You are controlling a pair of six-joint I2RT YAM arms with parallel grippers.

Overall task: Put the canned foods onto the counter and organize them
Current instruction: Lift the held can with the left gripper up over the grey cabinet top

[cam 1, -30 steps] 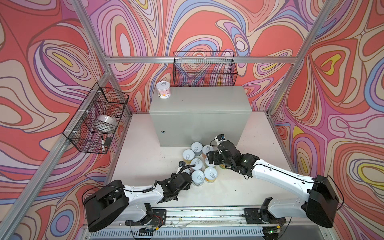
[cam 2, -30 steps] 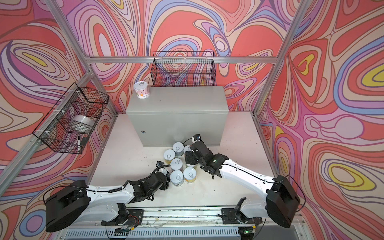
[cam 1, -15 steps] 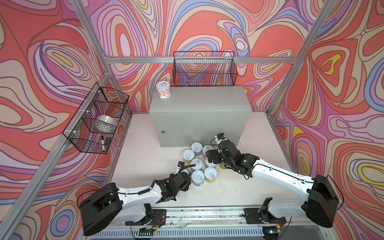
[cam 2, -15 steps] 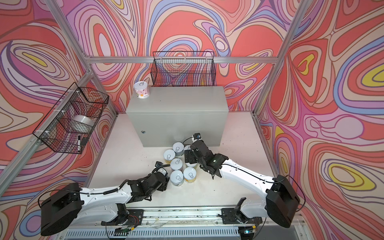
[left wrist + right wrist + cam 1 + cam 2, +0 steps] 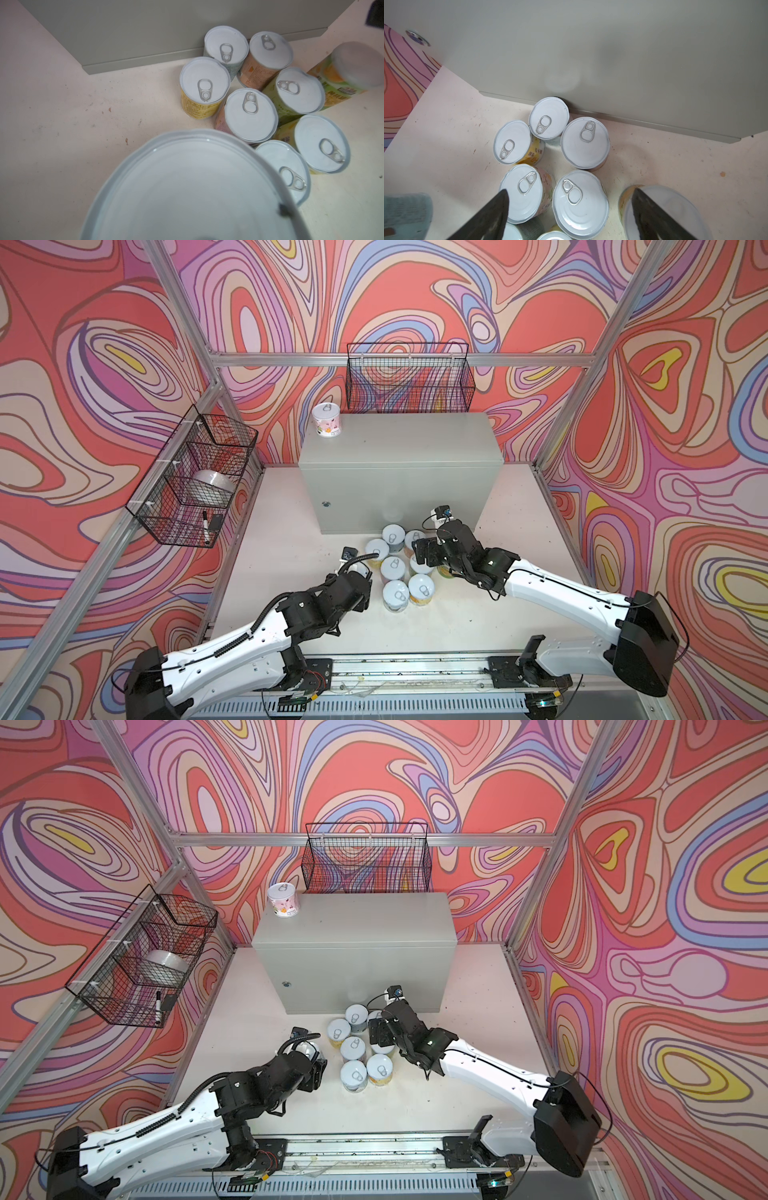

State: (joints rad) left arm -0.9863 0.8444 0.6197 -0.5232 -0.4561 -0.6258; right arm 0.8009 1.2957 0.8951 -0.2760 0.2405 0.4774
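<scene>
One pink-labelled can (image 5: 327, 420) stands on the back left corner of the grey counter (image 5: 403, 448). Several cans (image 5: 392, 568) cluster on the white tabletop before the counter's front, also seen from the right wrist (image 5: 580, 204). My left gripper (image 5: 360, 578) is shut on a can (image 5: 193, 187) just left of the cluster; its plain silver end fills the left wrist view and hides the fingers. My right gripper (image 5: 424, 551) hangs open over the cluster's right side. Its dark fingers (image 5: 488, 214) straddle two cans, and a green-orange can (image 5: 675, 209) lies under the other finger.
A black wire basket (image 5: 195, 481) on the left wall holds a silver tape roll (image 5: 214, 485) and a marker (image 5: 205, 526). Another wire basket (image 5: 409, 379) hangs behind the counter. The arm rail (image 5: 407, 668) runs along the table's front edge.
My right gripper has hardly moved over the cluster, still open. The left gripper and its can have risen.
</scene>
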